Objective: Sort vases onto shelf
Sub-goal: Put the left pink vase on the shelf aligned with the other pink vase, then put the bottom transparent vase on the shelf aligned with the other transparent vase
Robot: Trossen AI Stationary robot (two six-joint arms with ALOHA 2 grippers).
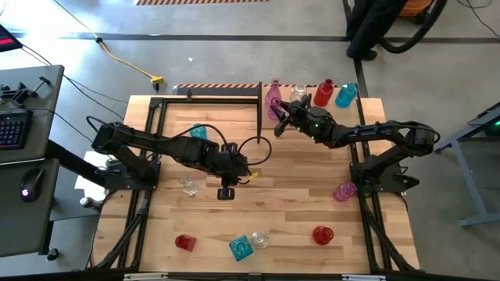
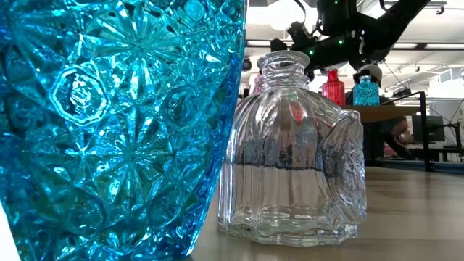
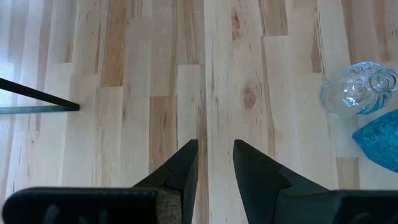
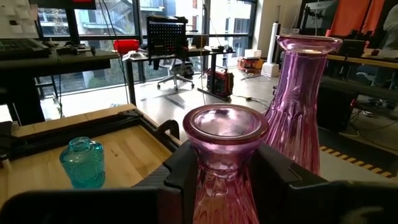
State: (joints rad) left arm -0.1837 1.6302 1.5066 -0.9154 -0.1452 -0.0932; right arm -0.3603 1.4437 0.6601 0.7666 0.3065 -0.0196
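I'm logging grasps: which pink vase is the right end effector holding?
The pink vase clamped in the right end effector at the shelf's far end, beside the taller pink vase; another pink vase lies untouched on the table.

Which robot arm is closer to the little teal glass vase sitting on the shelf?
The right. The left end effector hovers over the tabletop in front of the shelf where the small teal glass vase stands. The right end effector, gripping a pink glass vase, is at the shelf's left end.

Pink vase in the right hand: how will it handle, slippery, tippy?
Probably slippery: the pink vase is smooth glass, gripped by the right hand at its narrow neck. Likely tippy when set down, being tall and slender. Fragile, and close to the taller pink vase.
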